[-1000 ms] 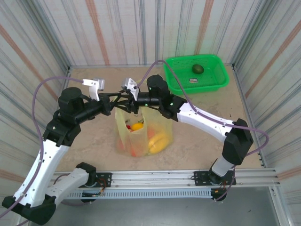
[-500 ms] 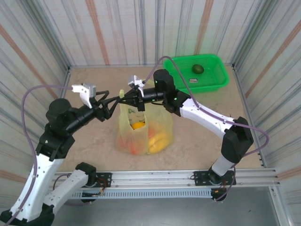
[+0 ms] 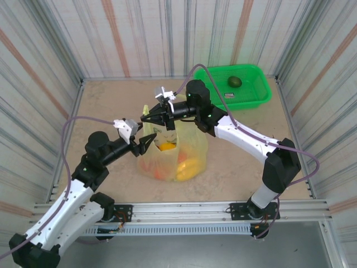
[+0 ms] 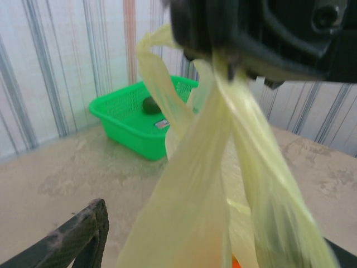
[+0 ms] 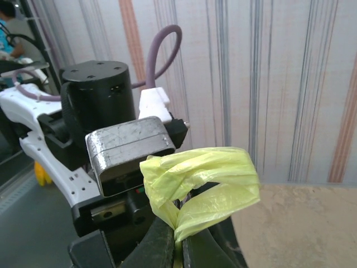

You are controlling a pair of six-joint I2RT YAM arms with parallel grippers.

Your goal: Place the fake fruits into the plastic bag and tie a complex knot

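With the right pincer (image 3: 148, 118) clamped shut on the gathered handles (image 5: 202, 173) of the plastic bag (image 3: 194, 146), which stands mid-surface (image 3: 109, 106) holding the fake fruits (image 3: 187, 166), the left pincer (image 3: 146, 143), jaws apart and empty beside the bag, should probably grip one strap low while the right holds them taut.

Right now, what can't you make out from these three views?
- Top external: plastic bag film veils the fake fruits; count unclear.
- Top external: label in the green basket too small to read.
- Left wrist: bag handles blurred near the lens, crossed or knotted unclear; left tool fingers cut by the bottom edge.
- Right wrist: right tool pinches a handle; bag below hidden by its fingers.
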